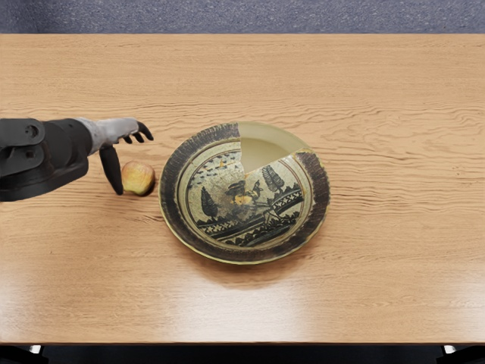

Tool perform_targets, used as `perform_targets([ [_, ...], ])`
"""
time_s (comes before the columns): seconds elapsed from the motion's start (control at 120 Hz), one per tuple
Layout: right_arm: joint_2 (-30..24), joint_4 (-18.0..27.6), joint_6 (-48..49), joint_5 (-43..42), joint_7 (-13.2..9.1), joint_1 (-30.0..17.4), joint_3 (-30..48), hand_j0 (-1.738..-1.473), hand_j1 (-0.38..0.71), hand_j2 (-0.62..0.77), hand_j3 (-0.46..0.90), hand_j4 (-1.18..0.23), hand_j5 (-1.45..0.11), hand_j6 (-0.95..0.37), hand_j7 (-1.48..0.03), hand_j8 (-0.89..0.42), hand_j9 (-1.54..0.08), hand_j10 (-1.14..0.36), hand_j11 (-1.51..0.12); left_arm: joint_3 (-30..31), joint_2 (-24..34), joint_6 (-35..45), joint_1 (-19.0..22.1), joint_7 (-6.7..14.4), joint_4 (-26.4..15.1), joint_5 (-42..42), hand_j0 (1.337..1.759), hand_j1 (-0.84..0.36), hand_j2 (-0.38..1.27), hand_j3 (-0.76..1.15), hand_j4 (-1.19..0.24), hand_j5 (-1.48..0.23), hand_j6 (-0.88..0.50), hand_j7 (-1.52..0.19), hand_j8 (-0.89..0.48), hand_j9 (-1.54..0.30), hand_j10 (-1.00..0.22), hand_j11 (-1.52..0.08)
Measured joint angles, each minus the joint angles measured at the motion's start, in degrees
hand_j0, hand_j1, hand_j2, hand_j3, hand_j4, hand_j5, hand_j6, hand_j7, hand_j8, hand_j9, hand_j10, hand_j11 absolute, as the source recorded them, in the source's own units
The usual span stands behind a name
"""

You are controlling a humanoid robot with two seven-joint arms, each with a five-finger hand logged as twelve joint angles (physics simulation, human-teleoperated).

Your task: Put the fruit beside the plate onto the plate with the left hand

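A small yellow-red apple [139, 178] lies on the table just left of the plate [311, 220], a round dish with a dark rim and a painted centre. My left hand [125, 152] comes in from the left edge and hovers over and beside the apple. Its fingers [141, 134] are spread above the fruit and the thumb [112, 170] hangs down on the apple's left side, close to it. The hand holds nothing. The right arm is out of view.
The wooden table [379, 91] stretches wide around the plate. Its front edge runs along the bottom of the view and its back edge along the top.
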Motion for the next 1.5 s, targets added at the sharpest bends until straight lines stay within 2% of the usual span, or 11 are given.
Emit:
perform_targets([
  [0.3,0.0,0.0,0.0,0.0,0.0,0.0,0.0,-1.658,-0.31,-0.01,0.0,-0.03,-0.04,-0.03,-0.04,-0.03,-0.04,-0.03,-0.04,2.7,-4.1,6.3,0.3,0.1,0.7,-4.9,1.658,0.06,0.05,0.0,-0.25,-0.32,-0.25,-0.32,-0.25,-0.32,-0.25,-0.32],
  [0.583,0.0,0.0,0.0,0.0,0.0,0.0,0.0,-1.658,-0.31,-0.01,0.0,-0.03,-0.04,-0.03,-0.04,-0.03,-0.04,-0.03,-0.04,8.0,-6.5,17.2,0.4,0.1,1.2,-5.6,1.658,0.05,0.05,0.0,-0.25,-0.32,-0.25,-0.32,-0.25,-0.32,-0.25,-0.32],
  [0.833,0.0,0.0,0.0,0.0,0.0,0.0,0.0,-1.658,-0.31,-0.01,0.0,-0.03,-0.04,-0.03,-0.04,-0.03,-0.04,-0.03,-0.04,11.7,-10.7,23.1,1.4,0.1,2.4,-5.7,1.658,0.05,0.05,0.0,-0.25,-0.32,-0.25,-0.32,-0.25,-0.32,-0.25,-0.32],
  [1.025,0.0,0.0,0.0,0.0,0.0,0.0,0.0,-1.658,-0.31,-0.01,0.0,-0.03,-0.04,-0.03,-0.04,-0.03,-0.04,-0.03,-0.04,13.1,-12.6,24.5,4.0,0.1,5.4,-5.7,1.658,0.05,0.05,0.0,-0.25,-0.32,-0.25,-0.32,-0.25,-0.32,-0.25,-0.32],
  [1.317,0.0,0.0,0.0,0.0,0.0,0.0,0.0,-1.658,-0.31,-0.01,0.0,-0.03,-0.04,-0.03,-0.04,-0.03,-0.04,-0.03,-0.04,13.3,-15.5,24.7,4.2,0.1,11.0,-7.1,1.658,0.05,0.05,0.0,-0.25,-0.32,-0.25,-0.32,-0.25,-0.32,-0.25,-0.32],
  [1.5,0.0,0.0,0.0,0.0,0.0,0.0,0.0,-1.658,-0.31,-0.01,0.0,-0.03,-0.04,-0.03,-0.04,-0.03,-0.04,-0.03,-0.04,13.3,-17.3,24.6,4.3,0.1,12.1,-9.9,1.658,0.05,0.05,0.0,-0.25,-0.32,-0.25,-0.32,-0.25,-0.32,-0.25,-0.32],
])
